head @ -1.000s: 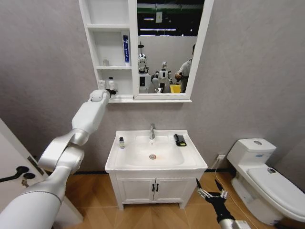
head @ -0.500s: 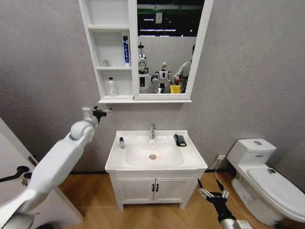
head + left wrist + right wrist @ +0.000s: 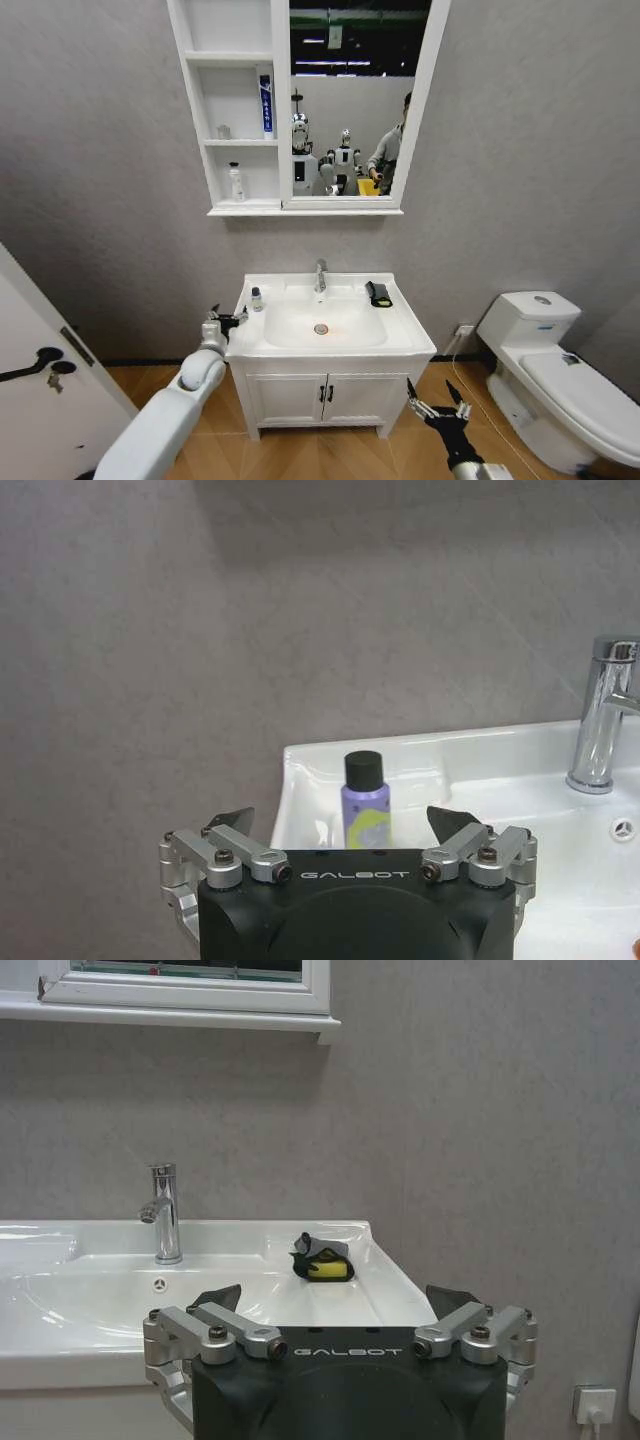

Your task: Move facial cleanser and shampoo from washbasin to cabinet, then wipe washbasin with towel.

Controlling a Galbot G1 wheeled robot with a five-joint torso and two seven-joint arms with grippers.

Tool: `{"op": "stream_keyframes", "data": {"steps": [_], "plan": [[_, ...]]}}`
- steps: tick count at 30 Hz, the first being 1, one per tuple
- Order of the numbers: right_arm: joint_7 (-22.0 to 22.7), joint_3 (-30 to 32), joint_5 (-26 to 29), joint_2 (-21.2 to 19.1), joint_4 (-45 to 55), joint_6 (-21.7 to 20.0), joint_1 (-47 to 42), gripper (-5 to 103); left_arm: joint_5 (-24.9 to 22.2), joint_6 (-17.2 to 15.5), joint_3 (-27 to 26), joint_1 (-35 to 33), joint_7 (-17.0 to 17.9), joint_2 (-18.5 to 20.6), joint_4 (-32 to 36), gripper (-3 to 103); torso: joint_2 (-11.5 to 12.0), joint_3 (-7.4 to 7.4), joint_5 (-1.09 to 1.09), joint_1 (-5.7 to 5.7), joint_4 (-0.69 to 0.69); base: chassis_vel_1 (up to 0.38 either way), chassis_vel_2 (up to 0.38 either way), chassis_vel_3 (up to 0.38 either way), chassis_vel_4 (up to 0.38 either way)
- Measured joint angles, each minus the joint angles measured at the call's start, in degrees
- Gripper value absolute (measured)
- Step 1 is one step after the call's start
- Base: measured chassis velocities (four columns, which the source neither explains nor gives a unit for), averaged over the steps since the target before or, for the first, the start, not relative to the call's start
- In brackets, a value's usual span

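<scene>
Left hand (image 3: 228,320) dropped from cabinet (image 3: 232,110) to washbasin (image 3: 330,345) edge, open, empty | purple bottle (image 3: 364,800) ahead | right hand (image 3: 436,409) open, low.

Grey textured walls; wood-look floor (image 3: 330,455); white toilet (image 3: 548,372) at right — door w/ black handle (image 3: 40,361) left.

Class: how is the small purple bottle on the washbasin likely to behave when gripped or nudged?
The bottle stands upright, taller than wide, so a nudge may tip it. Being small, it is probably light. The glossy washbasin ledge might let it slide.
</scene>
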State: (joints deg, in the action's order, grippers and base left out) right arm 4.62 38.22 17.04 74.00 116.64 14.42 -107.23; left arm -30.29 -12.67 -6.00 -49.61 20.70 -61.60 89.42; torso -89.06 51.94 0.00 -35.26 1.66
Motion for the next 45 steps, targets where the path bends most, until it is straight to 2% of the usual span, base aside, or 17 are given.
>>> {"op": "stream_keyframes", "data": {"steps": [6, 9, 11, 12, 15, 21, 22, 23, 26, 32, 40, 43, 45], "plan": [[0.45, 0.4, 0.16, 0.1, 0.11, 0.28, -0.24, 100, -1.19, -1.34, 4.64, 6.09, 1.11, -2.75, -5.62, 96, 0.0, 0.0, 0.02, -0.01, -0.01, 0.0, 0.0, 0.0, 0.0], [0.55, 0.54, 0.23, 0.23, 0.14, 0.44, -0.52, 100, -1.27, -1.39, 6.28, 8.66, 1.23, -4.15, -9.17, 99, 0.01, 0.01, 0.0, 0.0, 0.0, 0.0, 0.0, 0.0, 0.0], [0.55, 0.66, 0.33, 0.23, -0.21, 0.72, -0.56, 100, -0.46, -1.09, 7.23, 11.15, 1.4, -6.11, -14.12, 99, 0.0, 0.0, 0.01, 0.0, -0.02, 0.0, 0.0, 0.0, 0.0], [0.55, 0.66, 0.33, 0.23, -0.21, 0.72, -0.56, 100, -0.46, -1.09, 7.23, 11.15, 1.4, -6.11, -14.12, 99, 0.0, 0.0, 0.01, 0.0, -0.02, 0.0, 0.0, 0.0, 0.0], [0.49, 1.07, 0.85, 0.07, -0.71, 0.9, -0.57, 100, 0.82, -0.47, 7.58, 14.55, 1.49, -9.32, -21.15, 100, 0.01, 0.01, 0.0, -0.01, -0.02, 0.0, 0.0, 0.0, 0.0], [0.41, 1.53, 1.32, 0.0, -1.01, 1.01, -0.58, 100, 2.78, 1.21, 7.26, 17.75, 0.87, -13.19, -27.81, 100, 0.01, 0.01, 0.01, 0.0, -0.02, 0.0, 0.0, 0.0, 0.0], [0.39, 1.59, 1.37, -0.01, -1.18, 1.07, -0.58, 100, 2.88, 1.69, 7.1, 18.6, 0.76, -14.34, -29.63, 103, 0.01, 0.01, 0.0, -0.01, -0.01, 0.0, 0.0, 0.0, 0.0], [0.39, 1.63, 1.47, 0.0, -1.35, 1.14, -0.53, 100, 3.09, 2.01, 6.83, 19.47, 0.72, -15.5, -31.56, 99, 0.01, 0.01, 0.0, -0.01, 0.0, 0.0, 0.0, 0.0, 0.0], [0.39, 1.67, 1.74, 0.03, -1.51, 1.19, -0.42, 100, 3.82, 2.62, 6.52, 20.77, 0.5, -16.85, -34.5, 99, 0.01, 0.01, 0.01, -0.01, -0.01, 0.0, 0.0, 0.0, 0.0], [0.33, 1.94, 2.3, 0.07, -1.71, 1.26, -0.26, 100, 4.65, 3.77, 5.27, 22.39, 1.05, -18.62, -38.36, 94, 0.01, 0.01, 0.0, -0.01, -0.01, 0.0, 0.0, 0.0, 0.0], [0.11, 2.11, 2.75, -0.06, -2.22, 1.47, -0.26, 100, 7.16, 4.45, 2.9, 22.72, 1.4, -19.43, -41.19, 100, 0.01, 0.01, -0.01, 0.0, -0.03, 0.0, 0.0, 0.0, 0.0], [0.1, 2.09, 2.81, -0.09, -2.19, 1.48, -0.27, 100, 9.06, 4.67, 1.96, 23.41, 1.38, -20.29, -43.02, 97, 0.01, 0.0, 0.0, 0.0, -0.02, 0.0, 0.0, 0.0, 0.0], [0.1, 2.12, 2.87, -0.09, -2.08, 1.47, -0.39, 100, 9.89, 4.86, 1.41, 23.76, 1.2, -20.79, -43.93, 90, 0.01, 0.01, -0.01, -0.01, -0.01, 0.0, 0.0, 0.0, 0.0]]}}
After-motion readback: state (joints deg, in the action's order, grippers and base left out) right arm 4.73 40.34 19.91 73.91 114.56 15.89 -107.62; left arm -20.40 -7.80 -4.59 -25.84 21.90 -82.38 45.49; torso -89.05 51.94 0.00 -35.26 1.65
